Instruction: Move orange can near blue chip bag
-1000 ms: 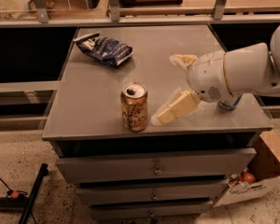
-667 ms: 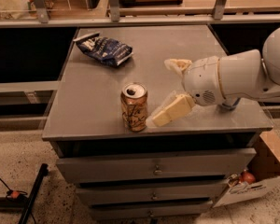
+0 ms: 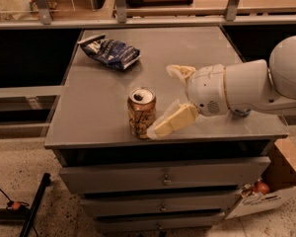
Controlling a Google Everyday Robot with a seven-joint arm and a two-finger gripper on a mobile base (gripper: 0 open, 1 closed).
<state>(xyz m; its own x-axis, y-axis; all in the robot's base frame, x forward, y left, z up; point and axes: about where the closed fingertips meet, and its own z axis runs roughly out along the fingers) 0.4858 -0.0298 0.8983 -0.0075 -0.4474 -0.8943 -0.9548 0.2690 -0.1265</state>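
- While the white arm (image 3: 251,85) reaches in from the right, low over the grey cabinet top (image 3: 89,112), its rounded wrist housing faces left toward the middle of the surface.
- The gripper (image 3: 162,101) hangs just to the right of the orange can (image 3: 141,112), its two cream fingers spread wide apart.
- The rear finger (image 3: 180,72) sits farther back on the top. The front finger (image 3: 173,123) slants down and forward-left, with its tip right beside the can's lower right side. Whether it touches cannot be told.
- Nothing lies between the fingers, so the pincer has hold of nothing.
- The orange can stands upright near the front edge of the top, silver lid up, with dark swirly markings on its side.
- The blue chip bag (image 3: 110,51) lies crumpled at the back-left of the top, well apart from the can.
- White print shows on the bag but cannot be read, and no legible word shows on the can.
- Beside the cabinet, a cardboard box (image 3: 281,181) stands on the floor at the right.
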